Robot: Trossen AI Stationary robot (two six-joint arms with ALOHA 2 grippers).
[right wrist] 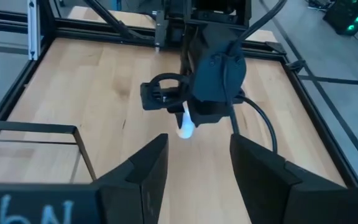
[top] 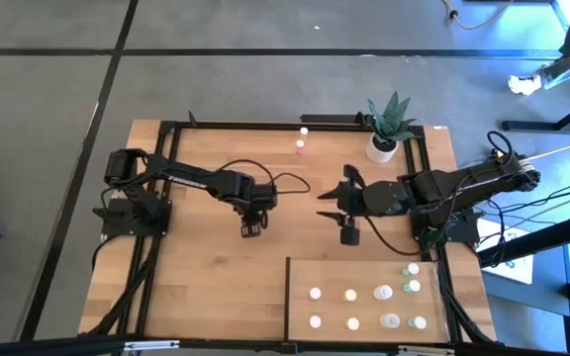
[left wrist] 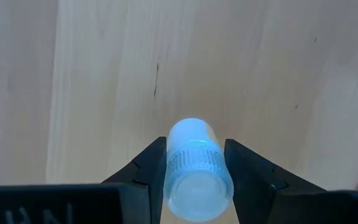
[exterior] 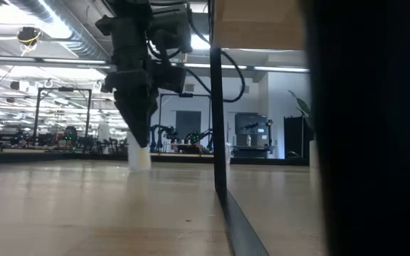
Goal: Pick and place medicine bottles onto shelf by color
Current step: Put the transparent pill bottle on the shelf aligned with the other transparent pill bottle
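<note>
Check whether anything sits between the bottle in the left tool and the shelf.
The left tool holds a bottle over bare tabletop. The right tool hangs open near the shelf's far edge, close to that path; otherwise nothing visible blocks it.

I see a planked wooden tabletop (top: pixel 206 287). On its near right corner lies the pale shelf (top: pixel 330 272), carrying nine small bottles (top: pixel 351 295) in two rows. Far along the table stand two pinkish bottles (top: pixel 301 146), and a white potted plant (top: pixel 384 146) sits far right.
</note>
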